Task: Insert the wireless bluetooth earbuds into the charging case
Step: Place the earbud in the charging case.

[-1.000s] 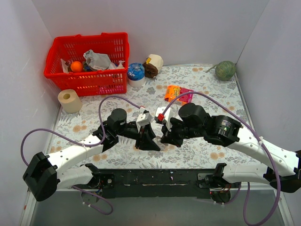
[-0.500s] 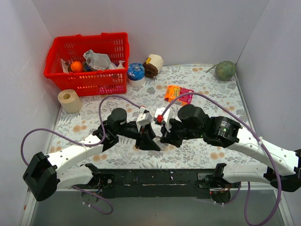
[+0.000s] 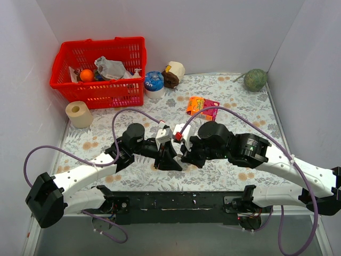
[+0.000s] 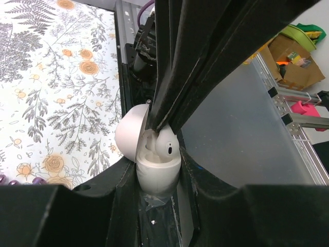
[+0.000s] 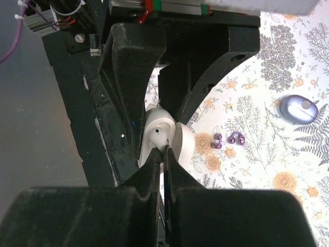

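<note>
My left gripper [image 4: 157, 165] is shut on a white charging case [image 4: 154, 181] whose lid [image 4: 129, 135] hangs open to the left. A white earbud [image 4: 167, 145] stands half out of the case's well. My right gripper [image 5: 165, 149] is shut with its tips on that white earbud [image 5: 160, 137], over the case [image 5: 182, 145]. In the top view the two grippers, left [image 3: 169, 159] and right [image 3: 185, 156], meet near the table's front edge and hide the case. Two purple earbuds [image 5: 217, 140] [image 5: 236, 137] lie on the floral cloth beside it. A lavender case [image 5: 297, 108] rests farther off.
A red basket [image 3: 101, 42] of odds and ends stands at the back left, with a paper roll [image 3: 79, 113] in front of it. A blue-lidded cup [image 3: 154, 82], an orange snack packet [image 3: 201, 105] and a green ball [image 3: 255, 79] sit along the back.
My right arm has moved down a little. The left arm has held still with the case.
</note>
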`<state>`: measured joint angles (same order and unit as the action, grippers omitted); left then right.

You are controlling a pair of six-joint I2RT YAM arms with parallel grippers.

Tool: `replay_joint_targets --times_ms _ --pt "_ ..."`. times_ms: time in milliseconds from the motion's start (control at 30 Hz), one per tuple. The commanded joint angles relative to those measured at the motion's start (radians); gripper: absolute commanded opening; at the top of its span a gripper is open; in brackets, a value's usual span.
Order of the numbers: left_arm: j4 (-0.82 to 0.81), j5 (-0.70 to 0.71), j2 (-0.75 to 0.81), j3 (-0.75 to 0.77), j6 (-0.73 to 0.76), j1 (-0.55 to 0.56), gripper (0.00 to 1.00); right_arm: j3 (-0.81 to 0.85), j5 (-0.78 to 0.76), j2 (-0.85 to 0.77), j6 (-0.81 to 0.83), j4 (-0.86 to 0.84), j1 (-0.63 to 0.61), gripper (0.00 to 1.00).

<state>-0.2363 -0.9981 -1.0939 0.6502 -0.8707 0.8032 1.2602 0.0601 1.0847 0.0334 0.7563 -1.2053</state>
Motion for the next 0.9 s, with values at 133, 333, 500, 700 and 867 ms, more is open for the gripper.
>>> replay_joint_targets --times_ms 133,333,500,700,867 --pt "-0.04 0.142 0.075 0.019 0.041 0.004 0.0 0.039 -0.005 0.058 -0.059 0.008 -0.026 0.01" --pt "-0.043 0.15 0.088 0.016 0.05 0.005 0.0 0.047 -0.023 0.072 -0.075 0.006 -0.025 0.01" --pt "-0.063 0.158 0.095 0.003 0.041 0.007 0.0 0.064 -0.025 0.078 -0.092 0.005 -0.027 0.08" --pt "-0.074 0.161 0.104 -0.009 0.038 0.007 0.0 0.099 -0.055 0.069 -0.109 0.009 -0.027 0.32" --pt "-0.08 0.162 0.106 -0.015 0.033 0.008 0.0 0.129 -0.092 0.061 -0.116 0.015 -0.025 0.41"
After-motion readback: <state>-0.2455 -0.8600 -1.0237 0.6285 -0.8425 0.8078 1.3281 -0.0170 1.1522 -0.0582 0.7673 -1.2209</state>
